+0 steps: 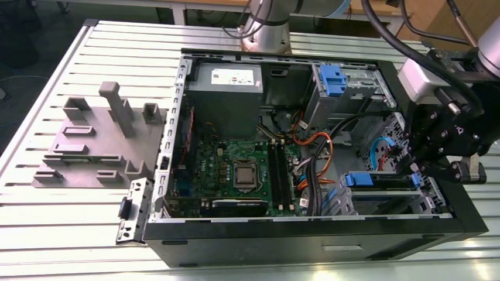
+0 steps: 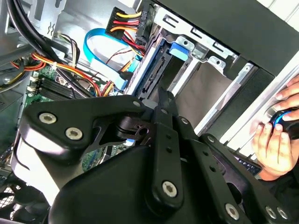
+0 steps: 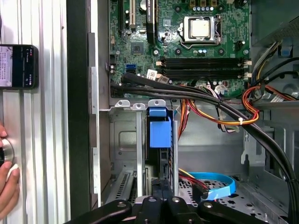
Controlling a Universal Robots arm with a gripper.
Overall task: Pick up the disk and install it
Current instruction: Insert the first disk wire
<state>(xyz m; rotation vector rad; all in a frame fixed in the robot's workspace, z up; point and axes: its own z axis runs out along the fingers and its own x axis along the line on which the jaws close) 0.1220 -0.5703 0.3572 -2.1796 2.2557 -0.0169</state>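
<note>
First wrist view: the disk (image 3: pixel 160 140) (a flat silver hard drive framed by a blue plastic bracket) stands edge-on in the grey metal drive bay (image 3: pixel 122 140) of the open black computer case (image 3: pixel 77 116). It lies directly ahead of the black gripper (image 3: pixel 161 205), apparently with its long axis in line with it. The jaws are shut.

Tool (image 2: pixel 162 99) close to drive bay (image 2: pixel 210 88); hand (image 2: pixel 274 140) at case (image 2: pixel 243 28) edge
</note>
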